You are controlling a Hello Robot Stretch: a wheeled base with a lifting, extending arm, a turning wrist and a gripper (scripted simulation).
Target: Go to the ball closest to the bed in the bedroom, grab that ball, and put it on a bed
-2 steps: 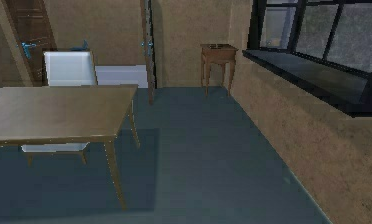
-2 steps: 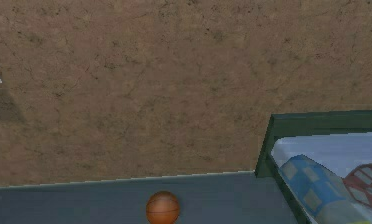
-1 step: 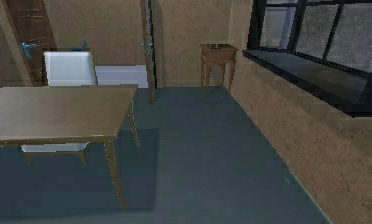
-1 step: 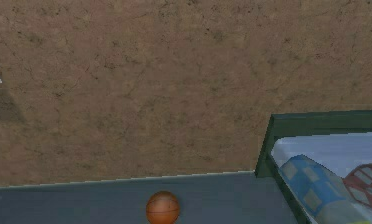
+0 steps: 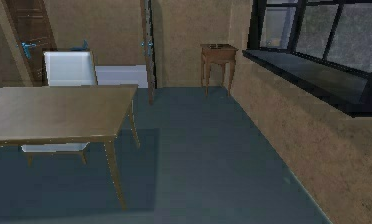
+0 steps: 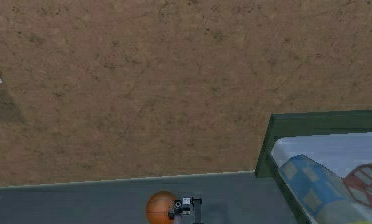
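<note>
While the orange ball sits low by the floor, right at the jaws — whether they grip it, or how they stand, I cannot tell — the bed stands near, which likely suits a short carry.

Ball: round, plain orange, darker on the underside; low in the arm side view, just left of the middle, cut a little by the bottom edge; seen against dark blue-grey floor near the foot of the brown wall; right beside the hand, on its left; touching or apart, resting or lifted, not to be told

Bed: at the arm side view's right, apart from the ball, bare floor between; dark green frame with an upright end board close to the wall; pale mattress inside; on it a cover patterned in blue and cream squares, running off the bottom right corner
</note>
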